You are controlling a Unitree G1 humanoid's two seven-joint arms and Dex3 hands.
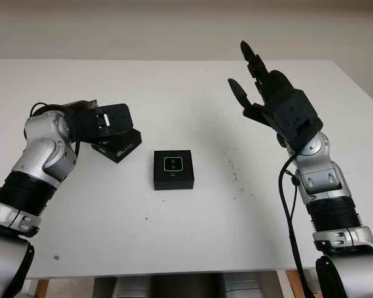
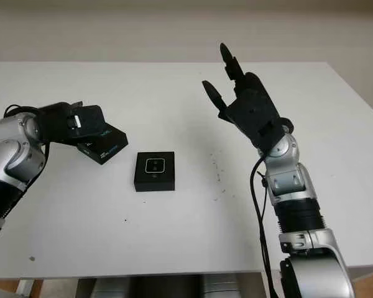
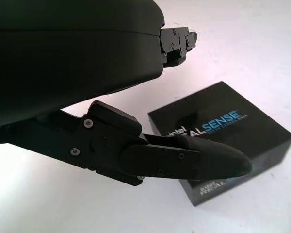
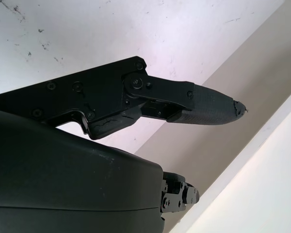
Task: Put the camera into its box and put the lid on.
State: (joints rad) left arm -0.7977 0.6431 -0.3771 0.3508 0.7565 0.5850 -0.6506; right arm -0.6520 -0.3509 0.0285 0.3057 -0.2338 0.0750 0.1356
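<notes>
Head views: The white surface [image 1: 193, 236] carries two black items. Near its middle sits the open box [image 1: 173, 169], square and low, with the camera [image 1: 174, 164] seated inside it, its lens face turned upward. To the robot's left of the box, and apart from it, lies the lid [image 1: 118, 146], a black square piece set at an angle to the box. The left hand [image 1: 105, 121] is over the far edge of the lid, low above the surface; whether it touches the lid cannot be told from here. The right hand [image 1: 267, 93] is raised well above the surface on the robot's right side, well apart from the box, holding nothing, its fingers [image 1: 252, 59] extended and pointing up and away.

Left wrist view: The lid [image 3: 223, 145] lies on the surface, printed top face up, with blue and white lettering across it. One of the left hand's fingers [image 3: 194, 162] reaches across the near edge of the lid; a second finger [image 3: 177, 43] stands clear of it, above bare surface. The fingers are not closed on the lid; the hand holds nothing.

Right wrist view: One finger [image 4: 203, 109] of the right hand is stretched out straight in the air, with the surface and the wall behind it. Nothing is between the fingers.
</notes>
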